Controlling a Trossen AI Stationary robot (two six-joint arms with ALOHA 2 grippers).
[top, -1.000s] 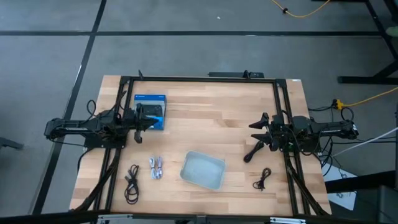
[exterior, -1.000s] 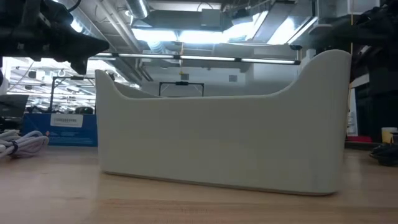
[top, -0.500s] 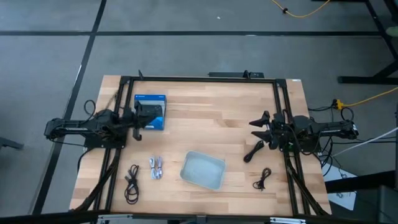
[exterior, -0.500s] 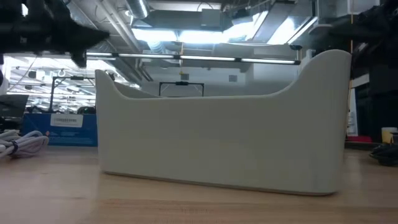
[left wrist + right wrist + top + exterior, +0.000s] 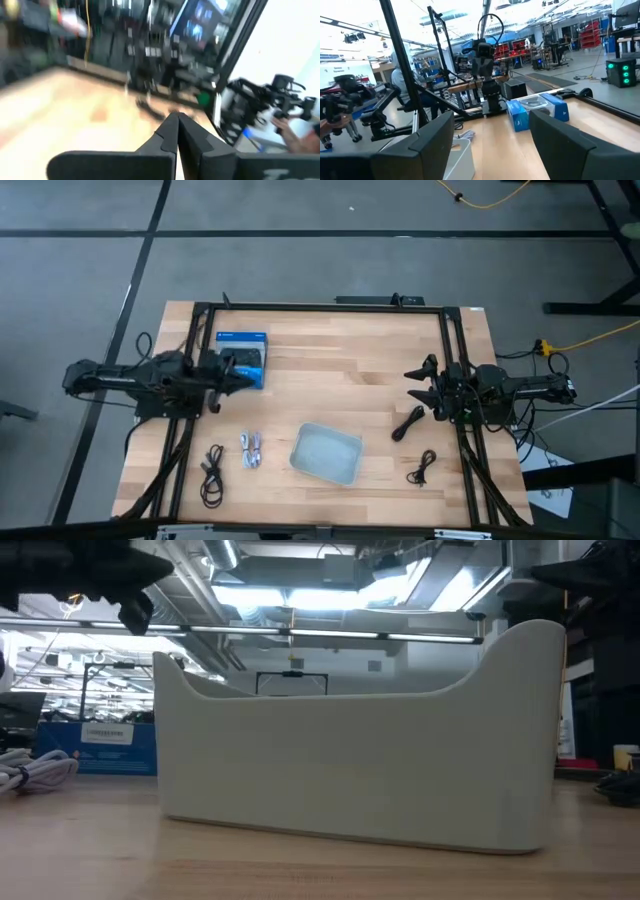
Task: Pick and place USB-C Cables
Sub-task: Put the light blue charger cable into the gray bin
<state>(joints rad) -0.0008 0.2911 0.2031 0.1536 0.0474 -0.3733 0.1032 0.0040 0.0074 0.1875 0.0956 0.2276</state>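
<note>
We see the table [image 5: 330,350] from above with both arms held at its side edges. The left gripper [image 5: 243,377] hangs over the blue box [image 5: 243,346] near the far left corner, its jaws pressed together, as the left wrist view shows. The right gripper [image 5: 415,386] sits near the right edge, about midway along it, with its jaws spread wide and nothing between them.

Three of the four cables lie on the table toward the near edge. One black cable [image 5: 212,475] rests near the near left corner. The white cable [image 5: 251,451] lies just beside it, between that black cable and the tray [image 5: 326,454]. The second black cable [image 5: 422,467] lies on the other side of the tray, toward the near right corner, well apart from the other two. No cable is inside the tray, and neither gripper touches one.

In the low view the tray fills most of the middle, the white cable shows at the left, and the box stands behind it.
</note>
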